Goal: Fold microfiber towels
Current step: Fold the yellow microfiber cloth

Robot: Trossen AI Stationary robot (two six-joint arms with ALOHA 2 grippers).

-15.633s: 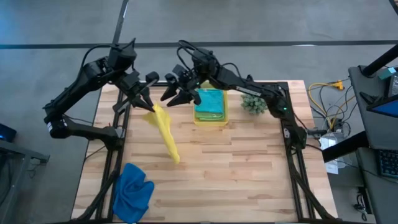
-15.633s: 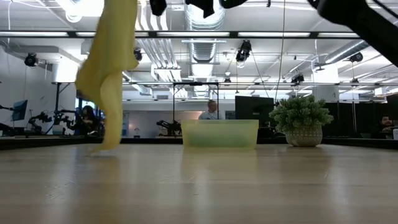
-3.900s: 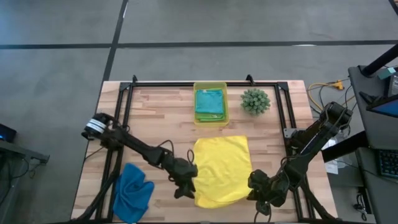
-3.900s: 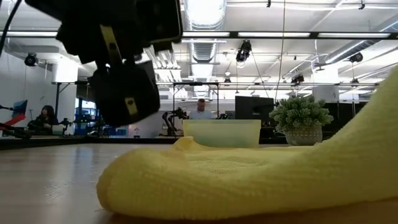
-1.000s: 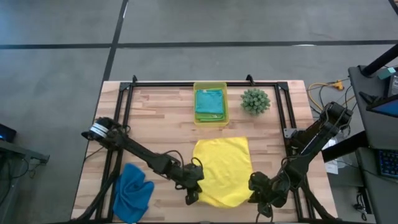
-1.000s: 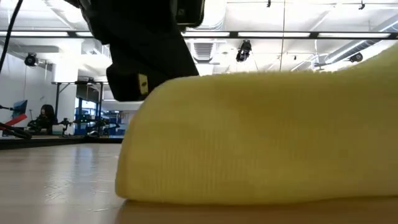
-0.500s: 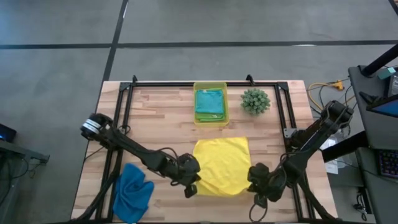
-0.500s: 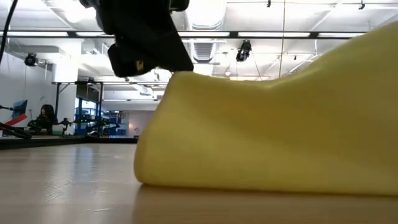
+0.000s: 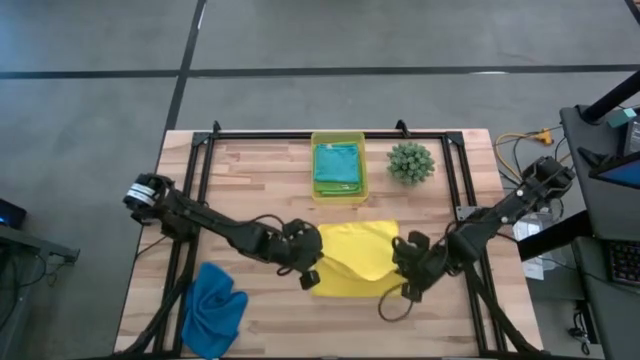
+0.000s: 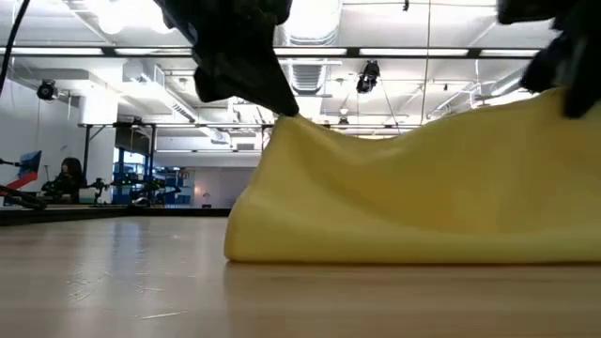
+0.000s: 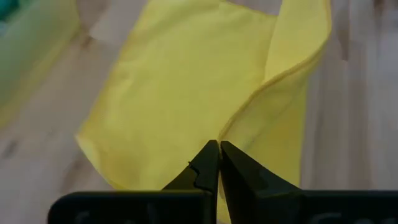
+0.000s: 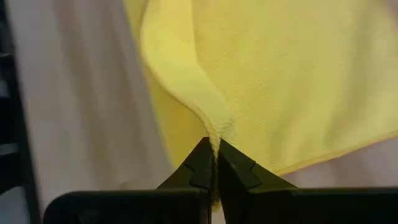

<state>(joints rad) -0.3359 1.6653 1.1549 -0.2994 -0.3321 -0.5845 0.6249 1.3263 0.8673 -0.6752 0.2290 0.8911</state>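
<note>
1. High view: the yellow towel, a soft plain cloth, lies partly doubled over on the pale plank table, in its near middle. The left gripper pinches the cloth's near left corner and the right gripper its near right corner, both lifted over the cloth. A crumpled blue towel sits at the table's near left corner, well apart. Bare wood stays open between the yellow cloth and the translucent bin at the far edge, which holds a flat teal towel over a green one. A spiky round plant stands just beside the bin.

2. Low view: the yellow cloth rises as a thick rounded fold off the wood, peaked where a dark gripper holds it.

3. Left wrist view: the jaws are clamped on a hemmed edge; the fabric curls upward.

4. Right wrist view: the jaws are closed on a bunched hem of finely ribbed weave.
</note>
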